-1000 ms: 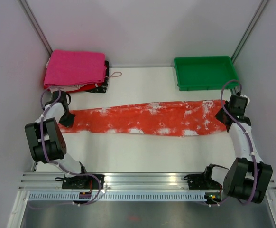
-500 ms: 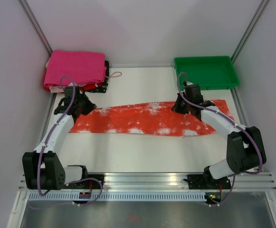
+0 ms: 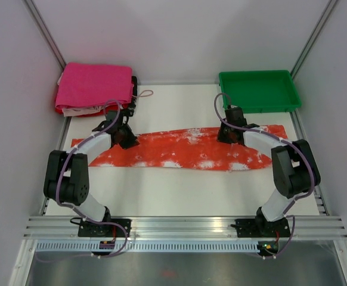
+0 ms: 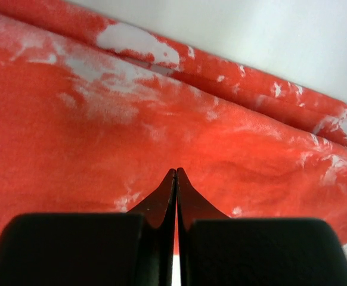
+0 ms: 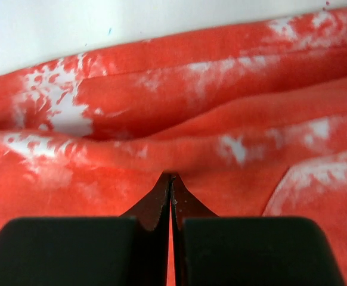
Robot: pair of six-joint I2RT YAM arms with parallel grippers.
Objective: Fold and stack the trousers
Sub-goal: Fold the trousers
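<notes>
The trousers (image 3: 179, 149), orange-red with white blotches, lie flat in a long strip across the middle of the table. My left gripper (image 3: 127, 140) is shut, low over the strip's left part near its far edge. In the left wrist view its tips (image 4: 176, 171) meet over smooth fabric (image 4: 161, 119) with nothing seen between them. My right gripper (image 3: 227, 136) is shut over the right part, also near the far edge. In the right wrist view its closed tips (image 5: 171, 176) touch a low ridge of the cloth (image 5: 191, 119); no fabric shows between the jaws.
A folded magenta-pink cloth (image 3: 95, 86) tops a small pile at the back left corner. A green tray (image 3: 260, 108) stands at the back right, just beyond the trousers. White walls close in both sides, and a metal rail (image 3: 179, 226) runs along the near edge.
Both arms have swung inward from the two ends of the trousers towards the middle, staying shut. The trousers lie about where they were.
</notes>
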